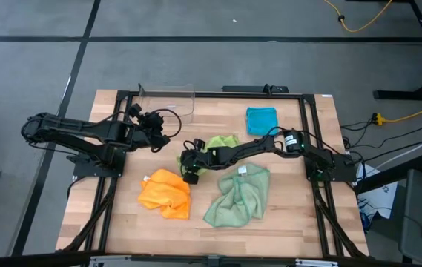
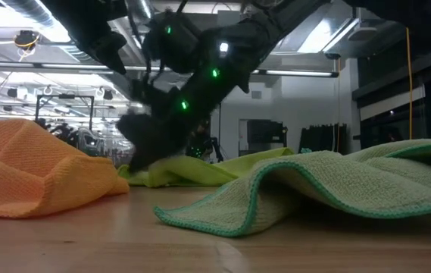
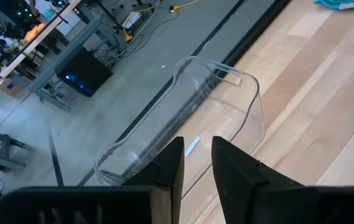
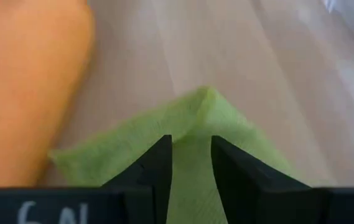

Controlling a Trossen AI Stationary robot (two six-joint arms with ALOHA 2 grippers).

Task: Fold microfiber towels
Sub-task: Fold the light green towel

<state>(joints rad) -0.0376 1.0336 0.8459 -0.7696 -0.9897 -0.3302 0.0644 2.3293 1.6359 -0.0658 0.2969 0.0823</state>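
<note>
Right hand [image 4: 189,155]: I see its fingers narrowed onto the crumpled lime green microfiber towel [image 4: 195,118], beside the orange microfiber towel [image 1: 165,194].
Left hand [image 3: 195,163]: narrow gap, empty, over the clear plastic bin [image 3: 183,112].

I saw four towels: teal one [image 1: 262,120] folded flat at the back, lime one [image 1: 224,142] bunched mid-table, orange [image 1: 165,193] and sage [image 1: 239,196] crumpled in front.

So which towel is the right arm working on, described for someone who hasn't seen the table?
Start at the wooden table and find its middle. There the right gripper has its fingers on a crumpled lime green towel. It is brighter and yellower than the pale green towel in front of it and the orange towel beside it.
</note>
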